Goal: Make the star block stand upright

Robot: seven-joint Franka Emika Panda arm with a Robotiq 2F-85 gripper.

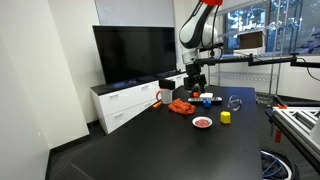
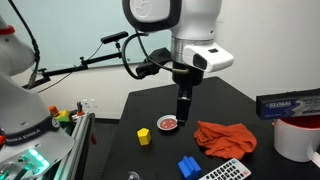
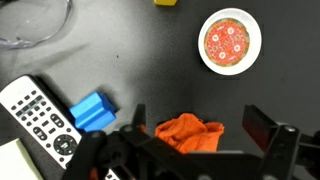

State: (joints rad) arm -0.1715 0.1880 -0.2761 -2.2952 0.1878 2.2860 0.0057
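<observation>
**Open gripper hanging over cluttered table**

The gripper (image 2: 183, 116) is hanging above the black table (image 2: 240, 103), jaws spread wide and pinching nothing. In the wrist view the orange cloth (image 3: 190, 130) is lying right beneath it. The blue block (image 3: 92, 110) (probably the star one, shape unclear) is lying flat left of the cloth, just beside the remote control (image 3: 35, 118). The patterned plate (image 3: 229, 40) is sitting farther off, with the yellow block (image 2: 144, 135) to its left.

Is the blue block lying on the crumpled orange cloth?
No, the blue block lies on the black table beside the white remote control, clear of the crumpled orange cloth.
</observation>
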